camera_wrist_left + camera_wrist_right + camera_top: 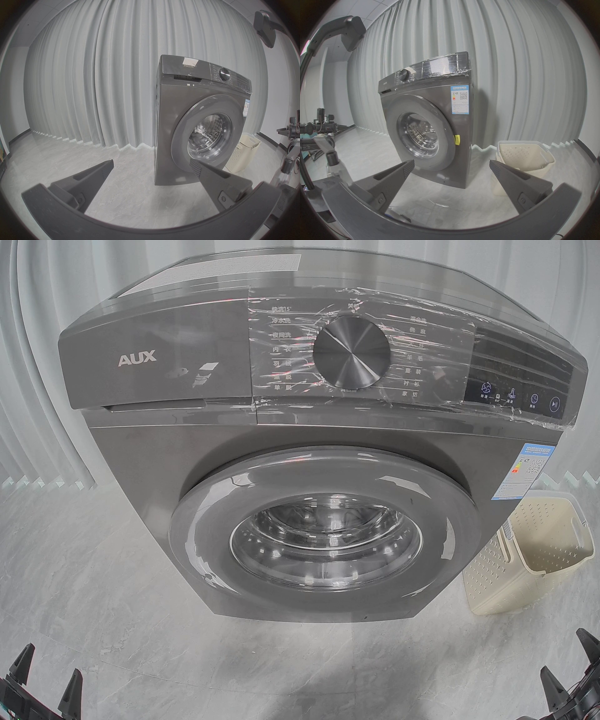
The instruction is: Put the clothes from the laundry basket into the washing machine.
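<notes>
Laundry basket point(531, 552) stands on the floor, just beside the right flank of the washing machine point(187, 446) and nearer the right hand point(569, 657). Both that and the left hand point(51, 662) have fingers spread apart. The basket looks empty, and the door point(325, 534) is closed.

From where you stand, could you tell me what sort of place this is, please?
Probably a staged test room rather than a home laundry: a washer stands free on a pale tiled floor, with a basket beside it and floor-length white curtains behind.
</notes>
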